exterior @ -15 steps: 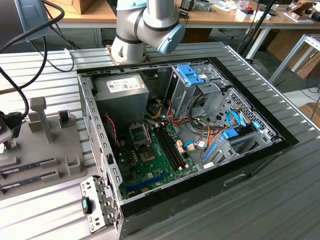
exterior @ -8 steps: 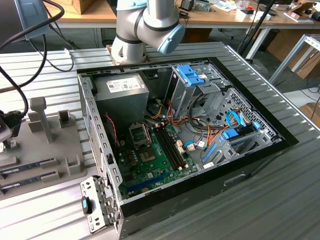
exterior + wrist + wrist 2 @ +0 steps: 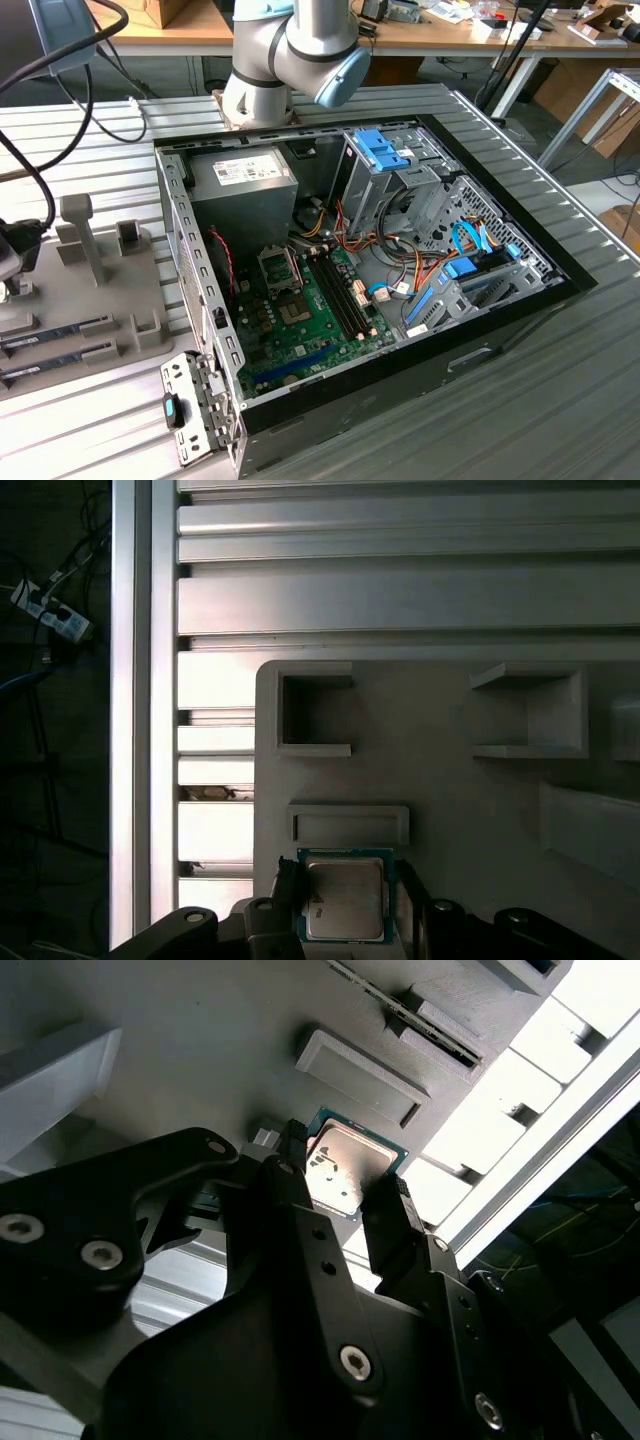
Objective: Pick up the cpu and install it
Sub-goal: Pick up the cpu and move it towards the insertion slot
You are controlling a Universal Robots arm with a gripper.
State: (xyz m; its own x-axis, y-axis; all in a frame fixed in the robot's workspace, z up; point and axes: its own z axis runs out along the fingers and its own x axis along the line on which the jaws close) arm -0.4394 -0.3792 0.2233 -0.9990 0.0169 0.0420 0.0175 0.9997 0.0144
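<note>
- Slatted metal table (image 3: 450, 420) under everything in the exterior view; ribbed rails of the same table (image 3: 400, 590) in the first wrist view.
- Open computer case (image 3: 500, 330) lying flat on the table, insides upward; grey power supply (image 3: 245, 190) in the far corner toward the exterior view's left; green motherboard (image 3: 300, 320) on the case floor, near side.
- Robot arm (image 3: 290, 50) rising behind the case, silver with a blue cap.
- Grey fixture tray (image 3: 150, 300) on the table at the exterior view's left, beside the case; long memory sticks (image 3: 55, 330) lying in its slots; raised blocks and square pockets on the same tray (image 3: 450, 810) in the first wrist view.
- Black gripper (image 3: 345, 905) low over the tray in both wrist views (image 3: 340, 1185); fingers (image 3: 408, 910) narrowed to the chip's width and set against two opposite edges; closed on the cpu as far as visible.
- The cpu (image 3: 343, 900) between those fingers, shiny metal top up, green rim around it; just beside a low rectangular block of the tray; same chip (image 3: 345, 1160) catching the light in the second wrist view; well apart from the motherboard.
</note>
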